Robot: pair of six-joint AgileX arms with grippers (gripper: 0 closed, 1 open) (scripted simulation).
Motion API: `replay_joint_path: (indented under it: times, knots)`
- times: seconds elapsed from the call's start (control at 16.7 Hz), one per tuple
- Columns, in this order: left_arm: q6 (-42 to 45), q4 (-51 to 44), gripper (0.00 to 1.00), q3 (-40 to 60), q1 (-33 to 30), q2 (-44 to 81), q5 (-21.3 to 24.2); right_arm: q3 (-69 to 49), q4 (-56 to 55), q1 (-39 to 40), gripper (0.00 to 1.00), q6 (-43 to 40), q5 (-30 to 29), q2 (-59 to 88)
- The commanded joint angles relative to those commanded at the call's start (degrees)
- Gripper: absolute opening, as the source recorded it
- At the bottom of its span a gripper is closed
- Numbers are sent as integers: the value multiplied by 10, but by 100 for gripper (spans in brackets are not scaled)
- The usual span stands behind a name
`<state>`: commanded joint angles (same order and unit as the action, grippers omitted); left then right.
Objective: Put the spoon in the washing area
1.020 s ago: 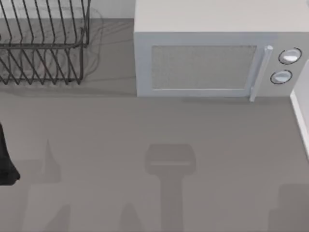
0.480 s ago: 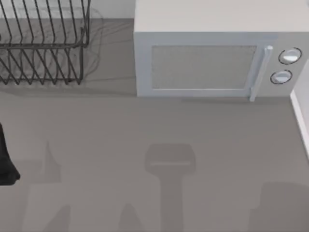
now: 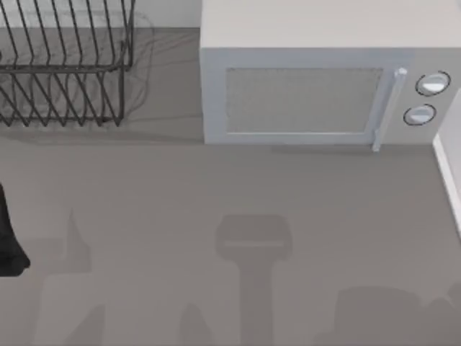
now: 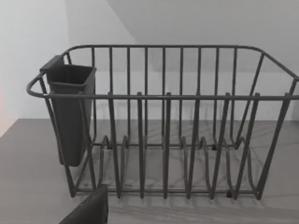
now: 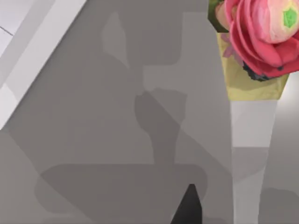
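Observation:
The spoon and the washing area are out of view. A black part of my left arm (image 3: 9, 245) sits at the table's left edge. In the left wrist view a dark tip of my left gripper (image 4: 88, 210) hangs low in front of the black wire dish rack (image 4: 163, 140). That rack carries a dark cutlery cup (image 4: 70, 112) on one end. In the right wrist view a dark tip of my right gripper (image 5: 188, 205) hovers over bare grey table, near a vase (image 5: 250, 154) holding a pink flower (image 5: 261, 32).
The dish rack (image 3: 65, 72) stands at the back left and a white microwave (image 3: 317, 79) at the back right, door closed. A white raised edge (image 3: 448, 180) runs along the right side. Arm shadows lie on the grey table (image 3: 216, 187).
The shadow at the table's front right has slid leftward and grown. The left arm has not moved.

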<state>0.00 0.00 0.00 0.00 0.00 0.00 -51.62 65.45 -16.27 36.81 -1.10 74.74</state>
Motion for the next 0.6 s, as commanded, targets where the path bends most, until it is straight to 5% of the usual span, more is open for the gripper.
replay_joint_path:
  times: [0.6]
  knots:
    - [0, 0, 100, 0, 0, 0, 0, -125, 46, 7, 0, 17, 0, 113]
